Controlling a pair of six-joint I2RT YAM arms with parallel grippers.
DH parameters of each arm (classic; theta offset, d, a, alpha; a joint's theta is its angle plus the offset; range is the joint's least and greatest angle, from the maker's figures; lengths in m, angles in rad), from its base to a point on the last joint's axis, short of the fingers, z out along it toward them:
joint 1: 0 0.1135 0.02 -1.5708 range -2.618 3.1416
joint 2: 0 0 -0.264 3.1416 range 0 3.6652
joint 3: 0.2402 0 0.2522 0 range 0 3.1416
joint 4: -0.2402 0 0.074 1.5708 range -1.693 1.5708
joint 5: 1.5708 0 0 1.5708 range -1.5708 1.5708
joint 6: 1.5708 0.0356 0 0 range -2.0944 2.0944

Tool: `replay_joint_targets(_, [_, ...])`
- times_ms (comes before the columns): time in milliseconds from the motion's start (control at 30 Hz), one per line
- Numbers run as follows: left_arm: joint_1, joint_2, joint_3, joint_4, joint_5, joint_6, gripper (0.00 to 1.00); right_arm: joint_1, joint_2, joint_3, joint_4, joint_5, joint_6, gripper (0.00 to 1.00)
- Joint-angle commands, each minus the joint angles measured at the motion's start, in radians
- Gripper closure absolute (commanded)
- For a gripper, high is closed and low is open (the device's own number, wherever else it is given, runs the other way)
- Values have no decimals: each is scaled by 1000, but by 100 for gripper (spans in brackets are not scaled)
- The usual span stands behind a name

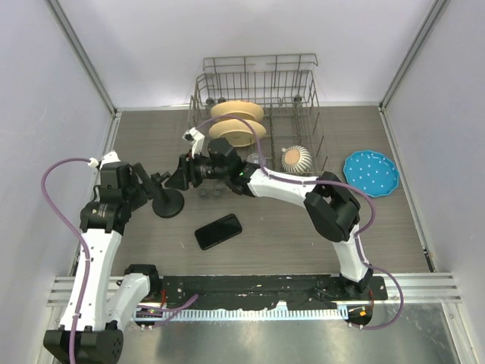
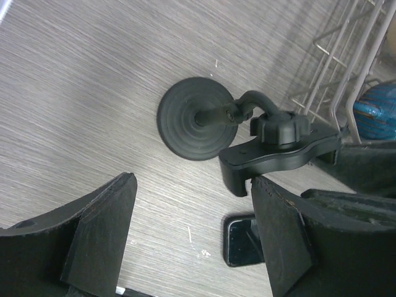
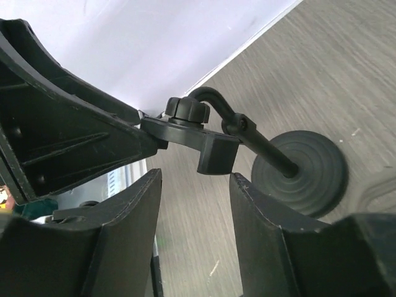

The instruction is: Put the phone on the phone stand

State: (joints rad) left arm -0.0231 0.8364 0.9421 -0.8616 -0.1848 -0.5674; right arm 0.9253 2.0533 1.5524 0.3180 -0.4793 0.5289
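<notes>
Grey wood-grain table carries phone lying flat, phone stand on disc base, wire rack, blue plate.

The left arm rises from its base at the near left and bends inward, wrist tilted about halfway down, left hand pointing right. Its fingers stand wide apart with nothing between them. The right arm reaches far across to the left, elbow raised, forearm stretched out low. The right hand faces the left one, just beside it, its fingers parted about halfway.
</notes>
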Motion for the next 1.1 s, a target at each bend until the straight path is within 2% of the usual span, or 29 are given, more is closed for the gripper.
replay_joint_targets(0, [6, -40, 12, 26, -77, 11, 22, 41, -13, 8, 131, 34, 66, 49])
replay_joint_targets(167, [6, -33, 41, -4, -122, 26, 22, 49, -88, -84, 177, 96, 91, 50])
replay_joint_targets(233, [6, -45, 64, -17, -93, 41, 15, 50, -134, -129, 115, 146, 71, 46])
replay_joint_targets(267, [6, -65, 82, -23, 13, 70, 4, 49, -207, -156, 40, 207, 60, 40])
replay_joint_targets(300, [6, -77, 92, -24, 46, 77, 0, 49, -234, -190, -36, 273, 59, 35])
replay_joint_targets(367, [6, -124, 113, -25, 127, 89, 0, 49, -336, -238, -101, 333, 42, 30])
replay_joint_targets(433, [6, -170, 124, -8, 182, 92, 0, 49, -416, -343, -148, 396, 23, 20])
replay_joint_targets(500, [6, -192, 127, 7, 303, 96, 0, 47, -530, -449, -161, 438, 20, 14])
replay_joint_targets(633, [6, -139, 110, 71, 504, 78, 0, 47, -679, -593, -200, 540, 46, 13])
replay_joint_targets(700, [-3, -88, 106, 91, 636, 60, 3, 44, -735, -678, -224, 574, 95, 12])
replay_joint_targets(733, [-17, -62, 104, 99, 654, 57, 6, 41, -751, -702, -235, 584, 114, 12])
replay_joint_targets(767, [-47, -18, 103, 104, 647, 63, 7, 37, -763, -724, -241, 584, 146, 12])
replay_joint_targets(800, [-146, -1, 103, 110, 607, 76, 7, 37, -778, -767, -241, 582, 154, 12])
replay_joint_targets(833, [-211, 18, 107, 107, 476, 90, 7, 37, -807, -788, -241, 585, 164, 12])
replay_joint_targets(867, [-278, 61, 110, 104, 409, 104, 7, 37, -827, -808, -238, 591, 172, 12])
replay_joint_targets(900, [-398, 82, 113, 87, 351, 132, 6, 37, -846, -846, -240, 594, 177, 12])
replay_joint_targets(933, [-449, 110, 125, 76, 246, 147, 6, 35, -893, -862, -247, 600, 175, 12])
replay_joint_targets(1000, [-564, 191, 139, 40, 173, 207, 4, 30, -950, -911, -283, 640, 175, 12])
replay_joint_targets(1067, [-616, 248, 171, 0, 113, 257, 1, 29, -1071, -945, -312, 682, 178, 12])
